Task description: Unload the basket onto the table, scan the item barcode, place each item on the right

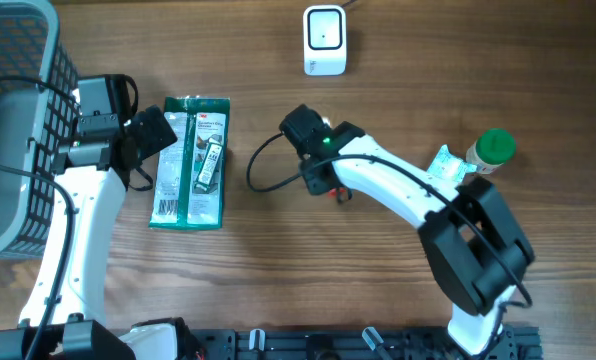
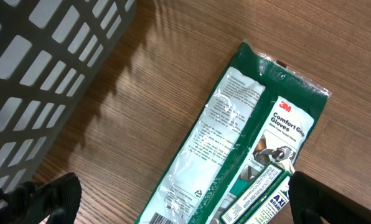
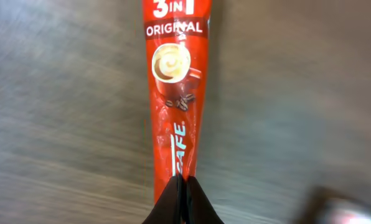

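The step in hand is judged to be the grasp of the item. The right pincer [image 3: 182, 191] is seen clamped on the near end of a red coffee sachet [image 3: 176, 93] marked "3 IN 1 ORIGINAL", with its jaws pressed together on the thin foil. The sachet is placed near the middle of the bench [image 1: 278, 280] and is held up off the wood, moving with the right pincer.

The left pincer [image 2: 182, 182] is held wide open and empty over the lower part of a green glove pack [image 2: 248, 155], at 9 o'clock from the sachet; nothing is gripped by it.

No barcode is shown on the visible face of the sachet. The next move is therefore judged to call for a carry toward the white scanner [image 1: 325, 40] at 12 o'clock, and probably a turn of the wrist so that the printed code is brought before the scanner window. A thin, limp sachet held by one end may droop, so a steady presentation would be needed.

Counted on the bench:
- one scanner
- one coffee sachet
- one glove pack
- one green-capped bottle [image 1: 493, 148] at 3 o'clock, with one small pale packet [image 1: 448, 163] just beside it, partly hidden by the arm
- one grey basket [image 1: 18, 60] at the 9 to 10 o'clock edge
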`<state>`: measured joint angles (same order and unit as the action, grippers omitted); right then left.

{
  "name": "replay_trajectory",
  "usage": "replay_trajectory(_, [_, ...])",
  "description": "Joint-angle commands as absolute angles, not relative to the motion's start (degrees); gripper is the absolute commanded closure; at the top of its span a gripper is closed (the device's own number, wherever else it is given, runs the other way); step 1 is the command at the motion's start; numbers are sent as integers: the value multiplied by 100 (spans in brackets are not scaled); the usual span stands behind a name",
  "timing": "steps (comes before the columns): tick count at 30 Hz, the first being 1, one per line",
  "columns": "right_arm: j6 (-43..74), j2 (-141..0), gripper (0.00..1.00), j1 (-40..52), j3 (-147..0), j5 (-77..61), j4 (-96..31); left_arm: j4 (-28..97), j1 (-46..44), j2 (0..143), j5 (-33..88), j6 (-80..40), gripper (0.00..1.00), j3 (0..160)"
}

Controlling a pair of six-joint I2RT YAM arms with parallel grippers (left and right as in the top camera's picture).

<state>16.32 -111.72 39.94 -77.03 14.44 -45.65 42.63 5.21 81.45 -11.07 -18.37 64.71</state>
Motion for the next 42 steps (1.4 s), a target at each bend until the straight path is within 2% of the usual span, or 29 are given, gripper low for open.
replay_trajectory(1, [1319,-10822,96,4193,-7870,3124,-4571,4248,543,8112,-1098,-1890,0,6486])
replay_trajectory(10, [1372,-10844,96,4434,-7376,4869,-4082,4248,543,8112,-1098,-1890,0,6488])
replay_trajectory(14, [1441,-10844,96,4713,-7172,6340,-4056,4248,543,8112,-1098,-1892,0,6488])
replay_trajectory(18, [1374,-10840,96,5087,-7172,8724,-3942,4248,543,8112,-1098,-1890,0,6488])
replay_trajectory(21, [-25,-10822,96,5325,-7229,8707,-3489,4248,543,8112,-1098,-1892,0,6488])
replay_trajectory(29, [-1420,-10696,96,5852,-7231,8707,-1806,4248,543,8112,-1098,-1890,0,6488])
replay_trajectory(35, [-3190,-10108,96,6326,-7231,8705,187,4248,543,8112,-1098,-1892,0,6488])
replay_trajectory(39, [-3594,-9564,96,6584,-7231,8705,1188,4248,543,8112,-1098,-1890,0,6486])
replay_trajectory(42, [-3601,-9260,96,6626,-7229,8705,1487,4248,543,8112,-1098,-1890,0,6488])
